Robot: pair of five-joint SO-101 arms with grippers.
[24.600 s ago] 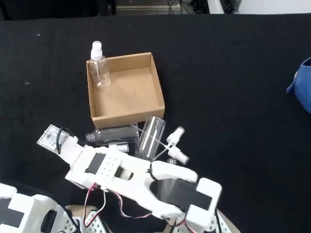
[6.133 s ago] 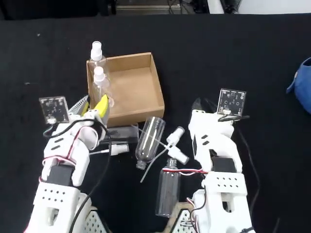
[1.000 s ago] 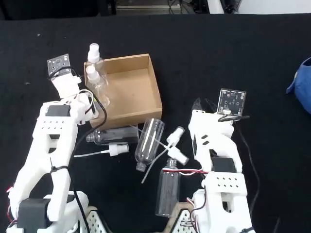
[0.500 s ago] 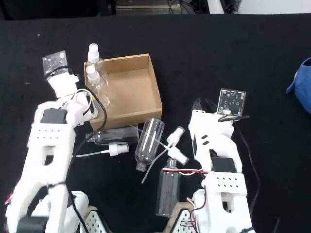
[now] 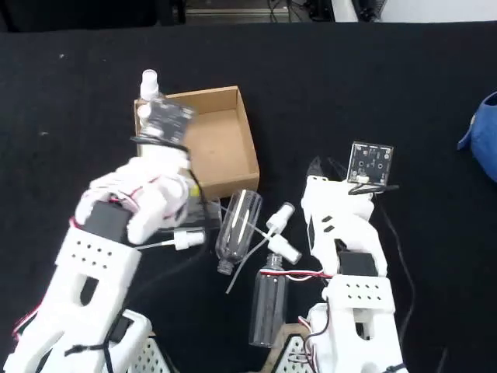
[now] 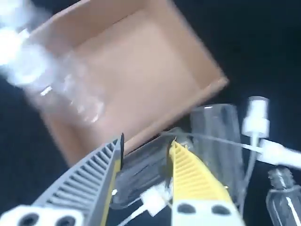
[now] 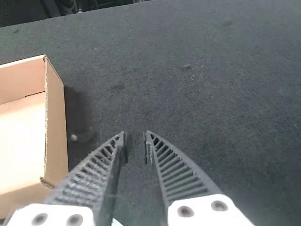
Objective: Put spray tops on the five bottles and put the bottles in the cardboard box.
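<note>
The cardboard box (image 5: 224, 134) sits open on the black table (image 5: 373, 93). 2 capped bottles (image 5: 148, 80) stand at its far left corner, and they look blurred in the left wrist view. The left arm leans over the near left side of the box. The left gripper (image 6: 146, 141) has its grey and yellow fingers spread, and it grips nothing. It hangs just above a clear bottle (image 6: 141, 170) lying on the table beside the box's near wall. A loose spray top (image 6: 151, 200) lies just beside that bottle. A 2nd uncapped bottle (image 5: 239, 221) lies near the box's near right corner. 2 more spray tops (image 5: 281, 216) lie just to its right. A 3rd uncapped bottle (image 5: 268, 307) lies closer to the arm bases, beside the right arm. The right gripper (image 7: 135, 137) hangs low over bare table to the right of the box. Its fingers are parted by a narrow gap, with nothing between them. A blue object (image 5: 483, 144) shows at the table's right edge.
</note>
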